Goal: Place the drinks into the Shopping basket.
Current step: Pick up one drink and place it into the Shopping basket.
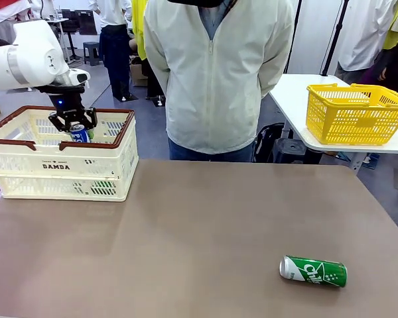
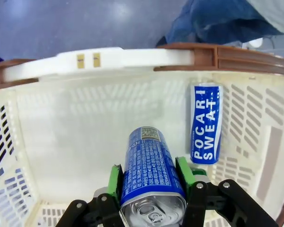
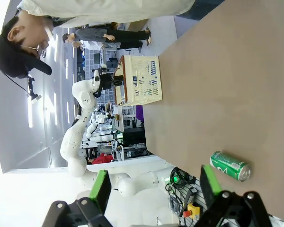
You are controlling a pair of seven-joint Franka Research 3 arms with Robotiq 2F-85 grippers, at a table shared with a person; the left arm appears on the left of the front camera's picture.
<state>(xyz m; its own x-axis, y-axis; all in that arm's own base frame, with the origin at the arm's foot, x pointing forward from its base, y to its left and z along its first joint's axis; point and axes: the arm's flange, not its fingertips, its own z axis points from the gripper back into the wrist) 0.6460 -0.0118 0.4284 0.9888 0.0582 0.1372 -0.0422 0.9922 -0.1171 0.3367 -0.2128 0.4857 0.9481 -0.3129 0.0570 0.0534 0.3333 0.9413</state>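
- The left hand (image 1: 73, 126) is closed narrowly on a slim blue metal can with a silver top (image 1: 80, 134). Its green pads (image 2: 116, 182) press the can's two sides.
- The hand holds this can just inside the brown rim of the large cream-white slotted plastic basket (image 1: 26, 173), at the tabletop's (image 1: 199, 225) left far corner.
- The held can (image 2: 149, 161) stands roughly upright. Its long axis runs along the fingers, with the silver top towards the wrist and the base towards the basket floor. It carries fine white print too small to read and a small square code.
- "DAMDA" is printed on the basket's near wall.
- A second blue can (image 2: 206, 124) lies flat on the basket floor beside a side wall, lettered "POCARI SWEAT" in white along its length.
- A green can with white lettering (image 1: 313, 271) lies on its side on the tabletop, near right. Its long axis runs left to right and its silver top points left. Only "Chil" can be read.
- The right hand (image 3: 154, 184) is spread wide and holds nothing.
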